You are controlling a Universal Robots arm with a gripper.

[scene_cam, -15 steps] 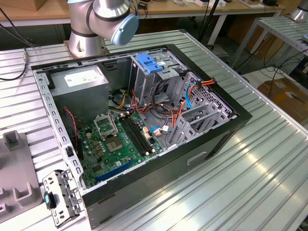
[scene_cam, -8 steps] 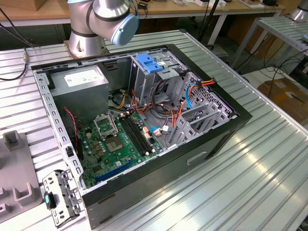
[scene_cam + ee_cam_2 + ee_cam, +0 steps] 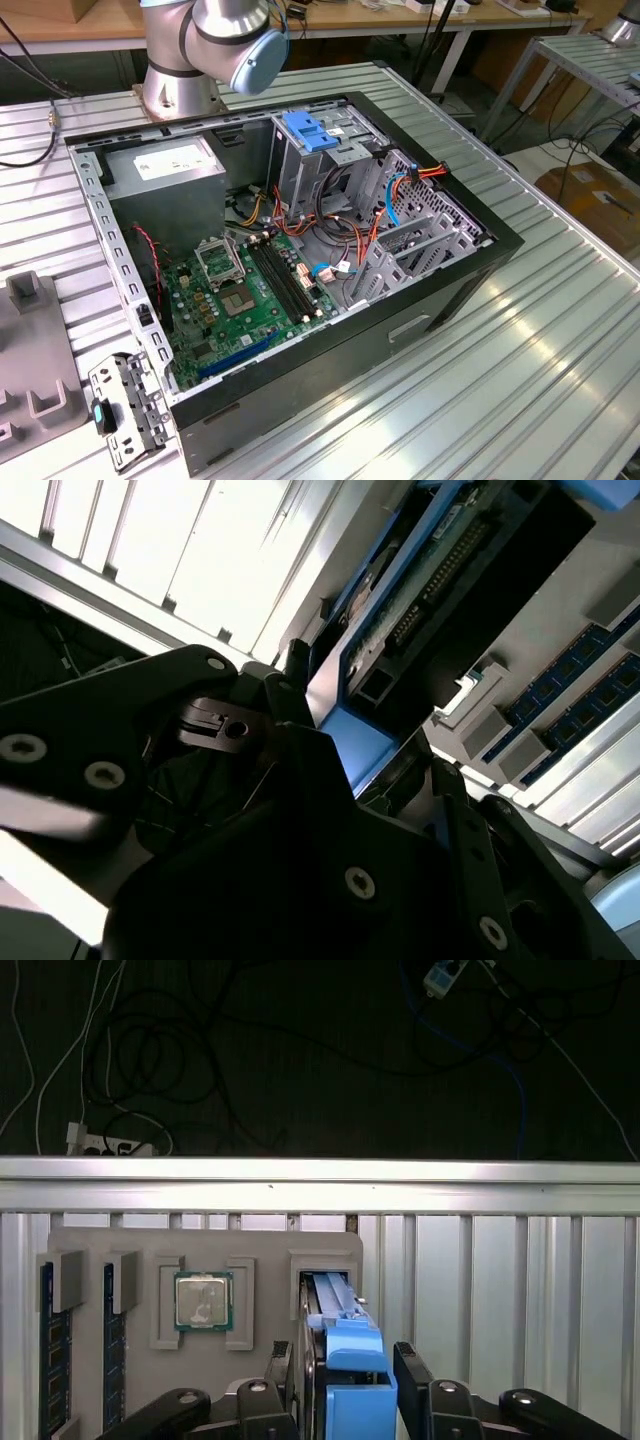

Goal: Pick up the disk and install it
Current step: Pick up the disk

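Note:
The disk (image 3: 340, 1310) stands on edge in a slot of the grey fixture plate (image 3: 130, 1360), its blue side rail facing the camera in the first wrist view. My gripper (image 3: 348, 1370) straddles it, one black finger against each side, shut on it. In the second wrist view the disk's (image 3: 420, 610) circuit-board face and connector show, with the blue rail (image 3: 355, 745) between the black gripper parts. The open computer case (image 3: 480, 270) lies on the table in the exterior view, and its grey drive cage carries a blue latch (image 3: 310, 135).
On the fixture plate a processor chip (image 3: 203, 1301) and two memory sticks (image 3: 52, 1360) sit in their own pockets. The ribbed metal table's edge (image 3: 320, 1185) runs just beyond the plate. Inside the case are a green motherboard (image 3: 240, 290), a grey power supply (image 3: 165, 170) and loose cables.

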